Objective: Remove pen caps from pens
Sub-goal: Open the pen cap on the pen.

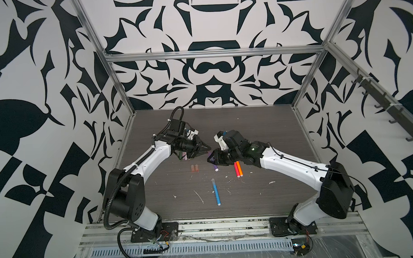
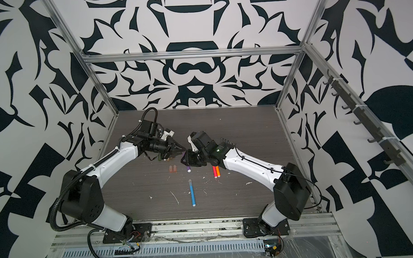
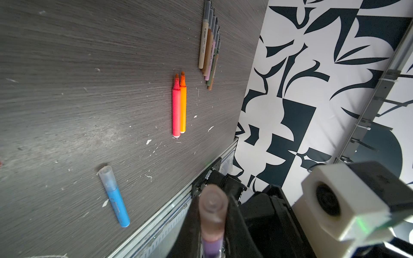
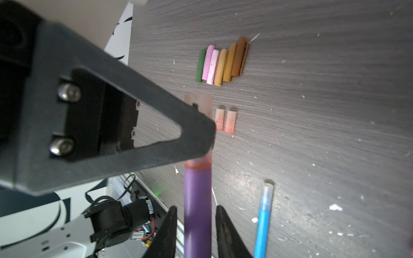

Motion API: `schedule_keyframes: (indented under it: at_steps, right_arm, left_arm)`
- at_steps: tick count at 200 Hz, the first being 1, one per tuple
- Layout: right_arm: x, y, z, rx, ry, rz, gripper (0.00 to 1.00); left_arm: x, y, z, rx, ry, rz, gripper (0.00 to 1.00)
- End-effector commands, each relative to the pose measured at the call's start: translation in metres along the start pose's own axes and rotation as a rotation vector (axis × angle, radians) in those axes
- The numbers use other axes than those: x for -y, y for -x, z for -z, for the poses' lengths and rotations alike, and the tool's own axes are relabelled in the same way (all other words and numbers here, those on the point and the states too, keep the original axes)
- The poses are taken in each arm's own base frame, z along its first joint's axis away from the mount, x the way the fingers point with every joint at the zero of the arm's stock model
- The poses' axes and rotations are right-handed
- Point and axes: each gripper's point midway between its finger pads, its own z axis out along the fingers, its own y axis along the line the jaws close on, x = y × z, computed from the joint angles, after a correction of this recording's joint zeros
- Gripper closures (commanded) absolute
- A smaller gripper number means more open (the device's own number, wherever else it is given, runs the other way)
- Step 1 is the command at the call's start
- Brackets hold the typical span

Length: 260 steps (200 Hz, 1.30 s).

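We see the purple pen (image 4: 197, 201) at lower centre, its translucent cap (image 4: 203, 99) still on; six coloured caps (image 4: 221, 64) lie side by side above it.

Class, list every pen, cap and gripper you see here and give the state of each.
Purple pen: capped, between both grippers.
Blue pen: capped, lying flat.
Orange pen: uncapped, lying flat.
Pink-red pen: uncapped, touching the orange pen.
Thin pens: uncapped, in a row.
Loose caps: off, lying flat.
Left gripper: shut on the purple pen's cap.
Right gripper: open around the purple pen.
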Motion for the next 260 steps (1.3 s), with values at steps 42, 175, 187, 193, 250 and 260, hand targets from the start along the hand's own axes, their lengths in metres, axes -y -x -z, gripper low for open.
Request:
schedule_keyframes:
  at_steps: [42, 175, 187, 193, 250, 260]
  right_arm:
    - [-0.012, 0.001, 0.001, -0.002, 0.042, 0.016, 1.0]
    - [-0.013, -0.061, 0.014, 0.047, 0.014, -0.003, 1.0]
    - [-0.013, -0.057, 0.019, 0.063, 0.012, -0.002, 1.0]
    - [-0.012, -0.055, 0.021, 0.069, 0.011, -0.003, 1.0]
    - [0.018, -0.043, 0.037, 0.11, -0.099, -0.016, 1.0]
    - [0.026, -0.042, 0.041, 0.12, -0.134, -0.021, 1.0]
  left_arm:
    - [0.017, -0.001, 0.005, -0.001, -0.036, -0.034, 1.0]
    - [0.026, 0.216, 0.108, 0.434, 0.173, -0.11, 1.0]
    - [0.025, 0.217, 0.109, 0.443, 0.153, -0.104, 1.0]
    - [0.025, 0.216, 0.108, 0.438, 0.145, -0.102, 1.0]
    - [-0.035, 0.147, 0.104, 0.357, 0.306, -0.104, 1.0]
    - [-0.053, 0.129, 0.101, 0.332, 0.343, -0.094, 1.0]
